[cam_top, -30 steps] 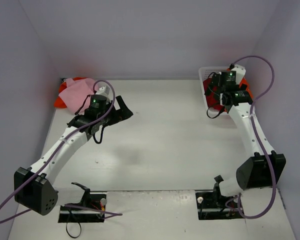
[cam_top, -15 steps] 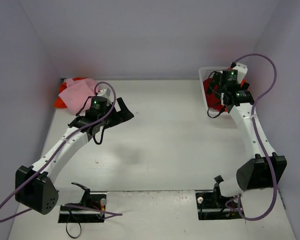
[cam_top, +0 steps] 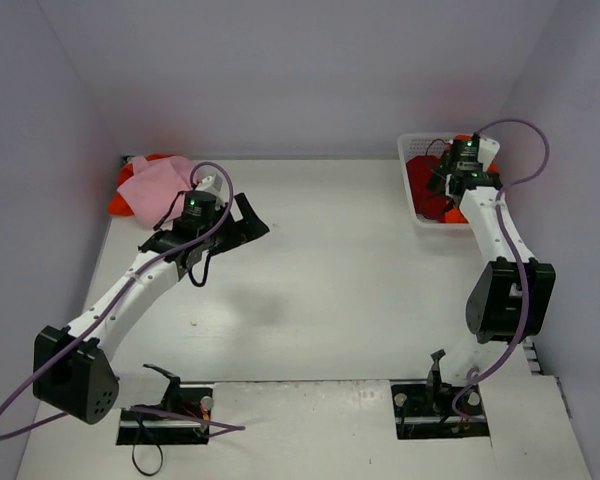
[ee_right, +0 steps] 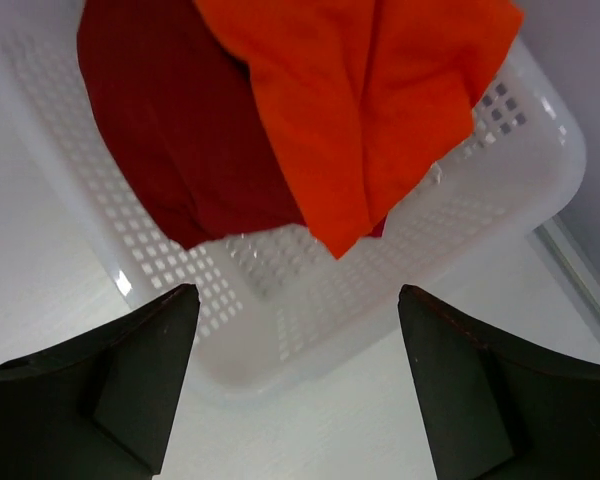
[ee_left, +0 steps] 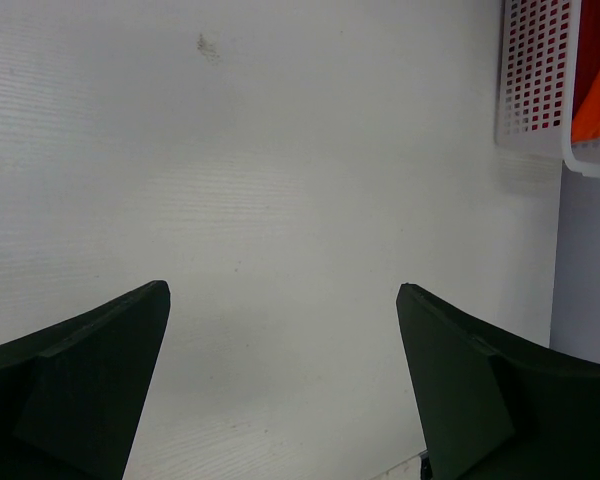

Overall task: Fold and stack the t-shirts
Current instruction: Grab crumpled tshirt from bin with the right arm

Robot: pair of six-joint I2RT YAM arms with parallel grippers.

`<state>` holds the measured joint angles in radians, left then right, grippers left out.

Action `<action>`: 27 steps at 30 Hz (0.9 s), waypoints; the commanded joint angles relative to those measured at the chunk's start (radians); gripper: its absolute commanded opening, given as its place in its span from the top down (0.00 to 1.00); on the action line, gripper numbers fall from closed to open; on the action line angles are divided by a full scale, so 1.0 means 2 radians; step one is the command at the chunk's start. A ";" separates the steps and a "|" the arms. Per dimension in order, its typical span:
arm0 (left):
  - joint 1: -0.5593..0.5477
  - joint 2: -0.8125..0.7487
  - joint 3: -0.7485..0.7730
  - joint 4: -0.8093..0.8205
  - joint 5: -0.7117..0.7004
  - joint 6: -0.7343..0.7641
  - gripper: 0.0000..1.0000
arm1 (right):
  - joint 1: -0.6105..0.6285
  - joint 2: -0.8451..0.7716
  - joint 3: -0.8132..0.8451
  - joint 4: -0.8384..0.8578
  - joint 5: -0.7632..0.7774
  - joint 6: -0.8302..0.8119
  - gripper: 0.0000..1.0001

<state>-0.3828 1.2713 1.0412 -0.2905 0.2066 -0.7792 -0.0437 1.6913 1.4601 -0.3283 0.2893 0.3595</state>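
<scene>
Right wrist: right tool [ee_right: 295, 300] apart above basket [ee_right: 280, 350], orange t-shirt [ee_right: 380, 100] at 1 o'clock over crimson t-shirt [ee_right: 170, 120]. Pick-up step; next lower, pinch orange. Left tool [ee_left: 283, 300] apart.

A white lattice basket [ee_right: 310, 310] sits at the table's [cam_top: 330, 290] far right corner.

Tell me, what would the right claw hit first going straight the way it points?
Probably the white basket, its bare lattice right beside the orange shirt and crimson shirt; depth is unclear.
</scene>
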 commanded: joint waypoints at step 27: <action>0.007 0.084 -0.015 0.108 0.021 -0.020 0.09 | -0.069 0.088 0.032 0.182 -0.063 -0.003 0.28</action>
<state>-0.3763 1.4433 1.0084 -0.1467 0.2569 -0.8158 -0.1772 1.8603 1.4734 -0.0357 0.1501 0.3683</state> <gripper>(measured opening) 0.910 0.718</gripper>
